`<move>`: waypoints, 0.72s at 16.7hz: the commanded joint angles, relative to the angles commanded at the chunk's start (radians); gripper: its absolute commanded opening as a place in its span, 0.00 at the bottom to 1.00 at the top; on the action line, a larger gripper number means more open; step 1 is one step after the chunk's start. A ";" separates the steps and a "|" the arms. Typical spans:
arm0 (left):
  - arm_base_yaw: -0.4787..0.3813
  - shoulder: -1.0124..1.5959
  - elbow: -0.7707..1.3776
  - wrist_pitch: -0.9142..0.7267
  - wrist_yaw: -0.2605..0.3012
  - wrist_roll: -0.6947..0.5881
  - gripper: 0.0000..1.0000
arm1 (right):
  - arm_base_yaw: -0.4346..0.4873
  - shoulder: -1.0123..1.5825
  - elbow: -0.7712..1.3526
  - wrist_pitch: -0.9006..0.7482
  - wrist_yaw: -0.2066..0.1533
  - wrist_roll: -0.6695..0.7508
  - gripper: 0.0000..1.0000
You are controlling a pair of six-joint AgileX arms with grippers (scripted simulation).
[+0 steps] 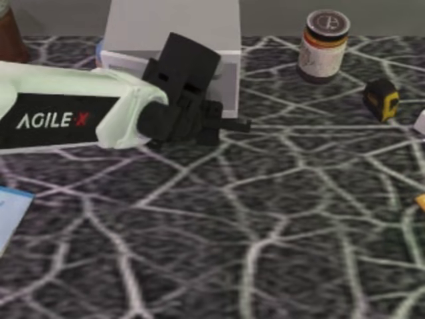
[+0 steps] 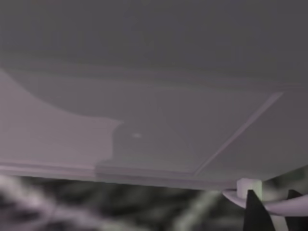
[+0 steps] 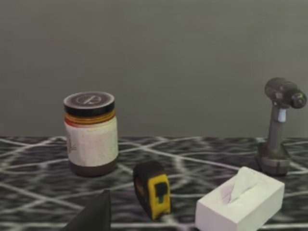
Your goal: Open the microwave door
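The light grey microwave (image 1: 172, 23) stands at the table's back, left of centre. My left arm reaches in from the left, and my left gripper (image 1: 226, 123) sits low against the microwave's front, near its right side. That arm hides most of the microwave door in the top view. The left wrist view is filled by the microwave door (image 2: 168, 130), seen very close. My left gripper (image 2: 274, 209) has two dark fingertips close together with a pale strip between them, shut on the door's handle. My right arm is outside the top view; one dark finger (image 3: 98, 214) shows, far to one side.
A jar (image 1: 323, 45) and a yellow tape measure (image 1: 382, 100) stand on the right side of the table. The right wrist view also shows a white tissue box (image 3: 240, 199) and a drill (image 3: 279, 127). A blue flat item (image 1: 10, 209) lies at the left edge.
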 joint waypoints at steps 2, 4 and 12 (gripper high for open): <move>0.007 -0.010 -0.015 0.008 0.008 0.017 0.00 | 0.000 0.000 0.000 0.000 0.000 0.000 1.00; 0.008 -0.011 -0.019 0.009 0.010 0.020 0.00 | 0.000 0.000 0.000 0.000 0.000 0.000 1.00; 0.008 -0.011 -0.019 0.009 0.010 0.020 0.00 | 0.000 0.000 0.000 0.000 0.000 0.000 1.00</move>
